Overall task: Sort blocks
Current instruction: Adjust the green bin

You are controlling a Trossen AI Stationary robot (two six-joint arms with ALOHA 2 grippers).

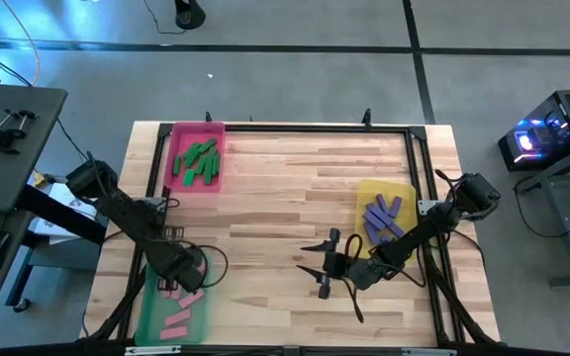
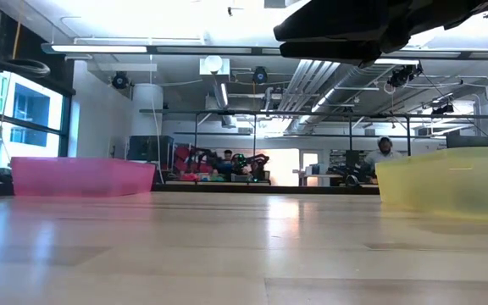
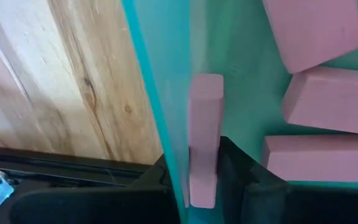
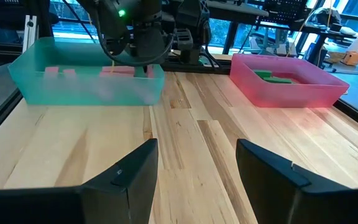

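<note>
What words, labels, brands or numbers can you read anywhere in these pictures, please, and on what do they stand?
None can be read.
The pink tray, green tray and yellow tray carry no print.
The blocks, such as the pink block in the left gripper, are plain.
The lit computer case beside the table shows only a glow, with no legible text.

Bright overhead ceiling lights (image 2: 125, 48), soft glare on the table (image 2: 244, 246), blurred foreground.
</note>
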